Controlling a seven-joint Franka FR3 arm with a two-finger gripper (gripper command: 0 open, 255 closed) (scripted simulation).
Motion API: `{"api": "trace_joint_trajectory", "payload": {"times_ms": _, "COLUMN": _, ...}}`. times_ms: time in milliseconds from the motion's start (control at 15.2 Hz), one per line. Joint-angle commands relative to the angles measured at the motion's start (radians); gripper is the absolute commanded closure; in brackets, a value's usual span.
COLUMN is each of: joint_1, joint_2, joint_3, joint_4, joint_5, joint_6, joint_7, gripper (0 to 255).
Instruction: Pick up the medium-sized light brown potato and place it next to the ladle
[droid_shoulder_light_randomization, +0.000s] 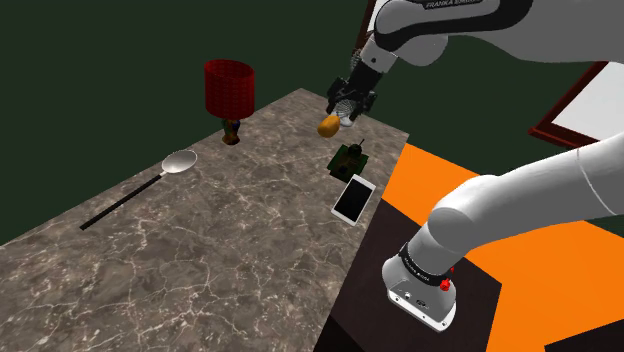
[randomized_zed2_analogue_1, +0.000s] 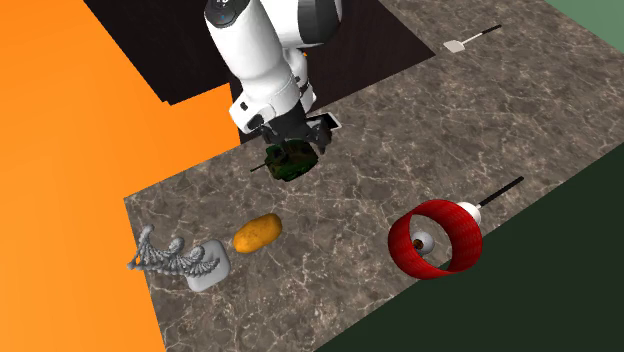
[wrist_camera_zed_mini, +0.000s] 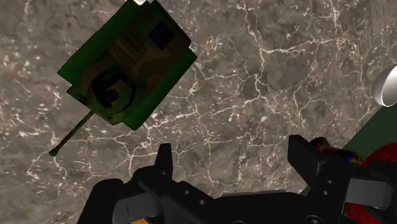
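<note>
While the jaws hang open and empty, the oval orange-brown potato (randomized_zed2_analogue_1: 258, 233) lies on the counter (randomized_zed2_analogue_1: 345, 195).

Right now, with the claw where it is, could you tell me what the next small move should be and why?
Probably shift the open claw sideways toward the potato before lowering. Its fingers stand apart around nothing, and it hangs over the toy tank, while the potato lies apart on the marble tabletop.
</note>
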Motion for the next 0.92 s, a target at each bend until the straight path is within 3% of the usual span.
{"api": "trace_joint_trajectory", "payload": {"times_ms": 0, "joint_1": -0.016, "joint_2": 0.043, "joint_3": -0.017, "joint_4": -0.002, "joint_5": 0.028, "joint_6": 0.079, "joint_7": 0.019, "gripper": 0}}
{"api": "trace_joint_trajectory", "payload": {"times_ms": 462, "joint_1": -0.04, "joint_2": 0.219, "joint_3": -0.087, "joint_4": 0.005, "joint_5": 0.18, "joint_6": 0.347, "joint_7": 0.037, "gripper": 0}}
{"api": "trace_joint_trajectory", "payload": {"times_ms": 858, "joint_1": -0.033, "joint_2": 0.385, "joint_3": -0.158, "joint_4": 0.047, "joint_5": 0.416, "joint_6": 0.535, "joint_7": -0.03, "gripper": 0}}
